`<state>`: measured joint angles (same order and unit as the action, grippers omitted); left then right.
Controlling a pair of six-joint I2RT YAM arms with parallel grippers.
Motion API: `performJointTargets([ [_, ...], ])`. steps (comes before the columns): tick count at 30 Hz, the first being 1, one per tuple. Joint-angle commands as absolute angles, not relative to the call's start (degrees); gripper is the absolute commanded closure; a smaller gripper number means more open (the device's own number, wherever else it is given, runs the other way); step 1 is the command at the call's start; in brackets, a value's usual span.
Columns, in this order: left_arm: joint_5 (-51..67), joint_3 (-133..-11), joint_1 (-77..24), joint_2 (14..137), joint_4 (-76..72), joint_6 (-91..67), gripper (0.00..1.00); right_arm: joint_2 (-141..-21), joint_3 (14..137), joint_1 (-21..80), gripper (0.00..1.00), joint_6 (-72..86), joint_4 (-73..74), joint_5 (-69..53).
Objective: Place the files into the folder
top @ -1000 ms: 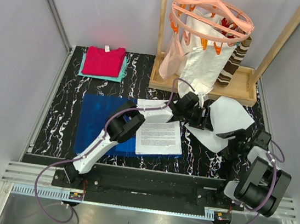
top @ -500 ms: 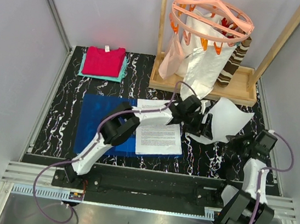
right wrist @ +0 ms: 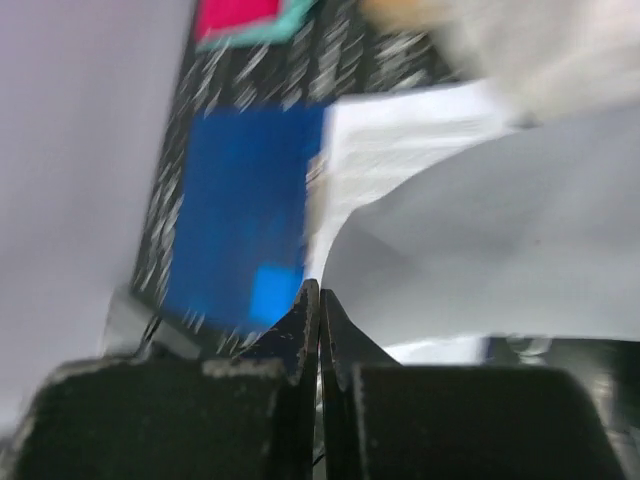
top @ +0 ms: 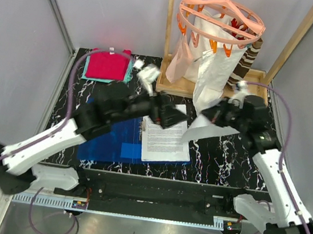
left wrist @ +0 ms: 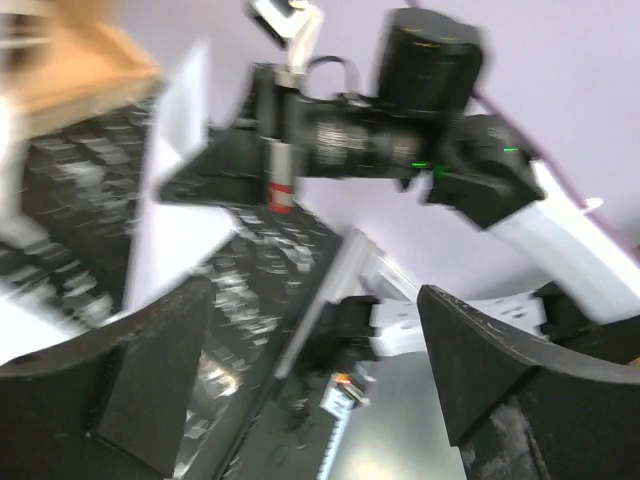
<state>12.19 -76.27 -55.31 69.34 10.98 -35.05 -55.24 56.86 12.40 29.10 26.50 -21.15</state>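
Note:
The blue folder [top: 106,127] lies flat on the black marbled table, left of centre. A printed white sheet [top: 165,140] rests on its right edge. My right gripper [top: 213,116] is raised above the table and shut on another of the files, a white sheet [top: 200,129] that hangs curled toward the folder. In the right wrist view the closed jaws [right wrist: 319,295] pinch this sheet [right wrist: 470,260] over the folder [right wrist: 240,200]. My left gripper [top: 180,120] hovers open above the printed sheet, facing the right arm. Its fingers [left wrist: 150,350] stand wide apart with nothing between them.
A wooden drying stand [top: 206,90] with an orange peg hanger [top: 221,16] and hanging white cloths stands at the back right. Folded red and teal cloths [top: 108,64] lie at the back left. Grey walls close both sides.
My right gripper shut on the loose sheet and lifted it up and left, toward the folder. My left arm rose off the table, pulled back left and its jaws widened.

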Motion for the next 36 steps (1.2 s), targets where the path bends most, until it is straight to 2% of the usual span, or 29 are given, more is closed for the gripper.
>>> performJointTargets([
  [1,-7.1,-62.4,-50.9,57.8,21.0,-35.4,0.1,-62.6,65.7,28.9,1.0,29.7,22.8,-30.6],
  [4,-12.0,-57.0,-47.2,48.7,22.8,-35.9,0.08,-66.5,68.2,34.7,1.0,35.8,10.0,-39.5],
  [6,-13.9,-56.7,-45.0,45.5,25.0,-35.5,0.08,-67.0,68.1,34.7,1.0,40.8,2.0,-41.7],
  [10,-16.5,-57.0,-44.5,43.8,29.4,-34.7,0.08,-66.1,65.5,32.0,1.0,36.7,5.8,-37.3],
  [11,-16.7,-57.0,-44.4,43.8,29.4,-34.7,0.08,-66.1,63.6,28.5,1.0,37.8,5.9,-37.4],
  [15,-15.2,-56.2,-44.4,46.0,28.9,-35.2,0.08,-66.0,50.1,21.9,1.0,37.3,3.3,-37.9],
  [23,-10.4,-56.1,-44.1,51.3,26.2,-35.2,0.08,-74.1,35.3,18.5,1.0,39.2,-13.7,-41.4],
  [36,-8.3,-53.5,-44.0,52.3,25.0,-36.6,0.08,-74.1,28.9,13.9,1.0,37.6,-12.8,-35.9],
])
